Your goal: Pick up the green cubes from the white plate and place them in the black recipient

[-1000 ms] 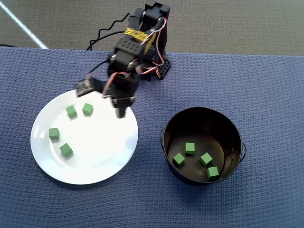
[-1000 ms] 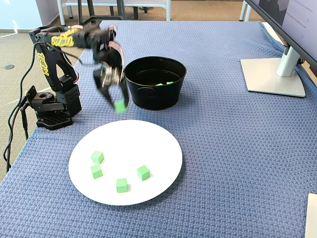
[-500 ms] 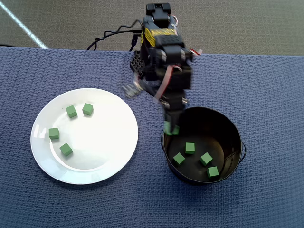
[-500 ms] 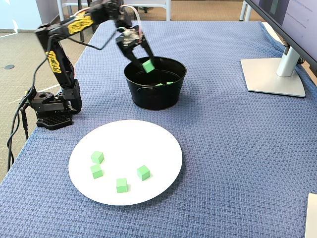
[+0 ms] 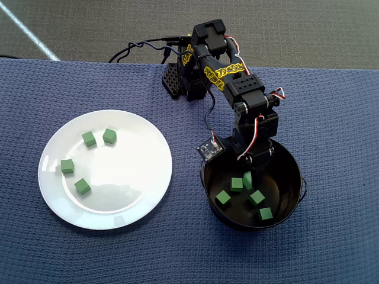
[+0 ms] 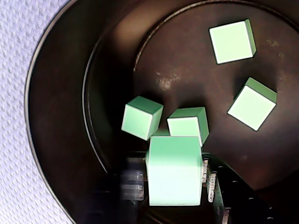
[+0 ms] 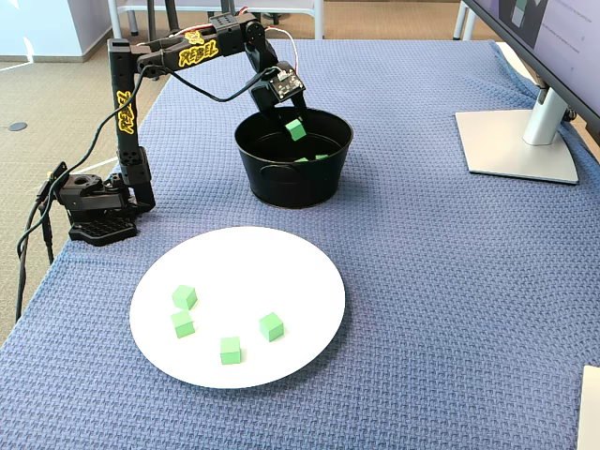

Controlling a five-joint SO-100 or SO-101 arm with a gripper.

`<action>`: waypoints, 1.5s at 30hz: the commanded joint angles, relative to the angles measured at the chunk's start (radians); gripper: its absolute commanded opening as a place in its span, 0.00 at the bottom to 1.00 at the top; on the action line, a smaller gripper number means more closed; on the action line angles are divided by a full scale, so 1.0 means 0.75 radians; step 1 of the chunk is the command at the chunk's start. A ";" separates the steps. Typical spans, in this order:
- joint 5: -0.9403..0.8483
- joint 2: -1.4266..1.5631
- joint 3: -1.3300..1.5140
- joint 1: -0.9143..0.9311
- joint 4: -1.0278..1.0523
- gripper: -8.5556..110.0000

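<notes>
One green cube [image 6: 174, 170] clamped in end effector [image 5: 247, 179]; arm outstretched over black recipient [image 5: 294, 165].

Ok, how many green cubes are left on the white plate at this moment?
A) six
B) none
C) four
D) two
C: the overhead view shows four green cubes on the white plate, while the gripper holds a fifth above the black recipient.
</notes>
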 commanded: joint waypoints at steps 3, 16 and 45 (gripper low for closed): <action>-0.049 0.112 0.020 0.018 -0.053 0.39; -0.225 0.299 0.029 0.479 0.121 0.42; -1.107 0.231 0.706 1.395 0.022 0.39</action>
